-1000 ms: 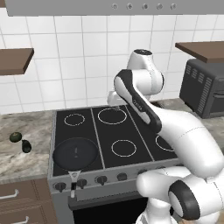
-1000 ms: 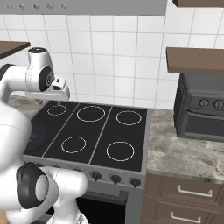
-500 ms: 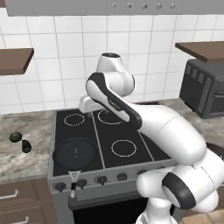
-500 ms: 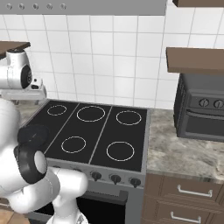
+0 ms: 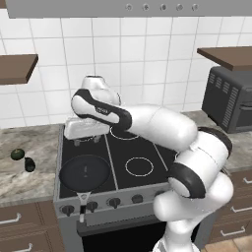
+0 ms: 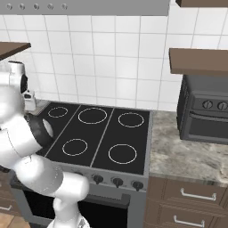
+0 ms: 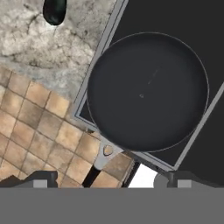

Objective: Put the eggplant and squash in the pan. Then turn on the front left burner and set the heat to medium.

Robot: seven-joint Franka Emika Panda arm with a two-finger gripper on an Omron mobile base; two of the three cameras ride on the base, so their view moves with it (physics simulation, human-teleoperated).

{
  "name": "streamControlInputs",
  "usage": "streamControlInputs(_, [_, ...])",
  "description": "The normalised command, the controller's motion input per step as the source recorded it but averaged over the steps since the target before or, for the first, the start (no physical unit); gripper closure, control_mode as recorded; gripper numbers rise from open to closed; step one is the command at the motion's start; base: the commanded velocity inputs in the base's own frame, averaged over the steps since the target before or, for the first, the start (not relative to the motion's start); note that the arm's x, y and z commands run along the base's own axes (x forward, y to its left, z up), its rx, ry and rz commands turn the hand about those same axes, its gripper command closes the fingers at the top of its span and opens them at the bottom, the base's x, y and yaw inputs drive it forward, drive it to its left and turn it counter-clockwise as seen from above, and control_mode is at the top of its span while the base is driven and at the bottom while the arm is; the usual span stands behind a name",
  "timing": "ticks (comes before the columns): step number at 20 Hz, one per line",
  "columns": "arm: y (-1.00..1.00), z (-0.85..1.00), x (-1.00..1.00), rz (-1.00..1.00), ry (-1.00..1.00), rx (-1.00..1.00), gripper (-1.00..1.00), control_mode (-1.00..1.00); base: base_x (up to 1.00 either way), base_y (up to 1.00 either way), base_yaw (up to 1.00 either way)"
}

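From the left base view, the white arm reaches from the lower right across the black glass stove (image 5: 123,157) toward its left side, and the gripper (image 5: 84,142) hangs over the back left part of the cooktop, above and just behind the pan (image 5: 84,172). Two short fingertips point down under the pale hand block, set well apart, with nothing between them. The pan sits on the front left burner, which it covers, its grey handle sticking out over the stove's front edge above the row of knobs (image 5: 114,202). The pan is empty. On the speckled stone counter (image 5: 29,182) left of the stove lie the squash (image 5: 17,154), round and green, and the eggplant (image 5: 30,164), darker and oval, just beside it and nearer the stove; I cannot tell whether they touch. A dark toaster oven (image 5: 231,101) stands on the counter at far right.

In the right base view, the arm fills the left edge and hides the front of the stove's left column. Five white-ringed burners show clearly. The toaster oven (image 6: 205,109) sits on the right counter under a brown shelf (image 6: 198,60).

The hand view looks straight down on the pan (image 7: 148,91), empty, its handle (image 7: 105,155) pointing toward the tiled floor (image 7: 35,127). The two fingertips (image 7: 41,180) stand wide apart at the bottom edge, gripping nothing. The eggplant (image 7: 54,11) lies on the counter at the top left corner.
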Motion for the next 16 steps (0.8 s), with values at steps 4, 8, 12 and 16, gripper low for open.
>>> streamControlInputs(4, [0.28, -0.44, 0.58, -0.05, 0.18, -0.06, -1.00, -1.00, 0.00, 0.00, 0.00])
streamControlInputs(8, [0.02, -0.19, 0.49, 0.00, 0.13, -0.01, -1.00, -1.00, 0.00, 0.00, 0.00])
streamControlInputs(12, [0.14, -0.21, 0.38, -0.01, 0.04, -0.03, -1.00, -1.00, 0.00, 0.00, 0.00])
streamControlInputs(16, [0.33, -0.29, 0.33, -0.09, -0.02, -0.05, -1.00, -1.00, 0.00, 0.00, 0.00])
